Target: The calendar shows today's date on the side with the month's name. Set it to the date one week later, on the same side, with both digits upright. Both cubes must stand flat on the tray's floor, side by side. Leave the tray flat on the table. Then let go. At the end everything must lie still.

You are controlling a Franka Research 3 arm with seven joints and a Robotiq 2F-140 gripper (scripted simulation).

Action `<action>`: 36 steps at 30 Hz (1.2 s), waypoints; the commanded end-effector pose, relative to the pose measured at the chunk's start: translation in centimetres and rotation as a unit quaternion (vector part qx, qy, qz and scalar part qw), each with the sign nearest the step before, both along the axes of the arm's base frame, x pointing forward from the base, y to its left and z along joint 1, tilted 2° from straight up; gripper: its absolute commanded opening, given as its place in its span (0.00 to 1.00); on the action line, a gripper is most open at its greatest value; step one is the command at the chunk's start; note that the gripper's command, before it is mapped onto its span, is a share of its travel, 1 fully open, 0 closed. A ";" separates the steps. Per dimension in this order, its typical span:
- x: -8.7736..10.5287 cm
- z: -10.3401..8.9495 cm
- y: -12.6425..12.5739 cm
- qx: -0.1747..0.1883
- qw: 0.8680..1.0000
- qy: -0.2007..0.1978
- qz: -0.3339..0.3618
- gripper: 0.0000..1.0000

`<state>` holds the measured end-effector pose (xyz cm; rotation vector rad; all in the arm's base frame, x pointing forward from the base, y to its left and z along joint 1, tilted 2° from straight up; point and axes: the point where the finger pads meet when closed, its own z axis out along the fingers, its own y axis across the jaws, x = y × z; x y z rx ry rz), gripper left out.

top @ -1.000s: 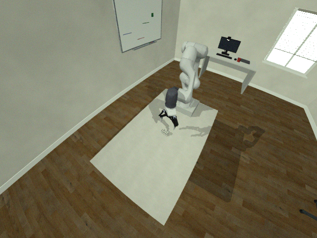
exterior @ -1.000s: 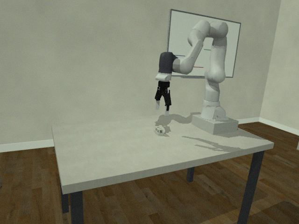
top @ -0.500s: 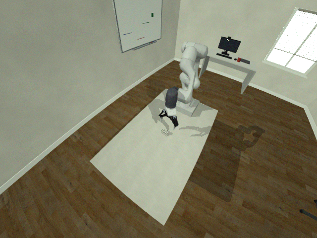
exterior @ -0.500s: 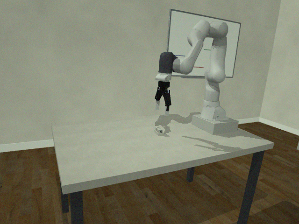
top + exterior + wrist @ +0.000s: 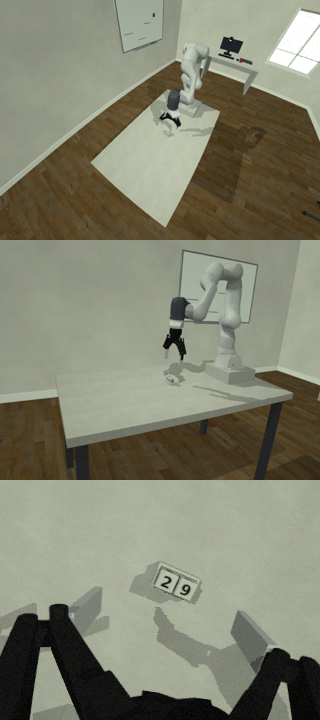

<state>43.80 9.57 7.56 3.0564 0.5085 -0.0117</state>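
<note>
Your calendar sits on the pale surface (image 5: 144, 167) (image 5: 124, 405) (image 5: 250, 530), well in from its edges and near the arm's base. It has one small tray (image 5: 165, 135) (image 5: 168, 382) (image 5: 180, 569) holding two white cubes, set side by side. From the wrist view you can read a 2 on the top of one cube (image 5: 166, 581) and a 9 on the top of the other cube (image 5: 185, 588). In the exterior view you can make out a 5 on the end face of one of the cubes. A strip of lettering runs along the tray beside the digits, too small for you to read. You can't tell from these views which side carries the month's name.

Your claw (image 5: 169, 125) (image 5: 173, 361) (image 5: 168, 611) is wide open, its two fingers spread and holding nothing. It hangs above the calendar and points down, touching neither the tray nor the cubes. Both cubes are in the tray, and you have one arm (image 5: 191, 67) (image 5: 210, 295) on one block-shaped base (image 5: 197, 109) (image 5: 241, 376).

Behind, you have one whiteboard (image 5: 140, 25) (image 5: 192, 273) on the wall, and one desk (image 5: 252, 67) bearing one dark monitor (image 5: 231, 45), one keyboard (image 5: 226, 56) and one small red item (image 5: 241, 60).
</note>
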 end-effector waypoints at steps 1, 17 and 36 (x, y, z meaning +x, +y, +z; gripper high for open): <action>0.1 -0.1 0.0 0.007 0.996 0.002 0.087 1.00; 0.2 -0.7 0.0 0.007 0.977 0.006 0.215 1.00; 0.2 -1.4 0.0 0.006 0.931 0.012 0.364 1.00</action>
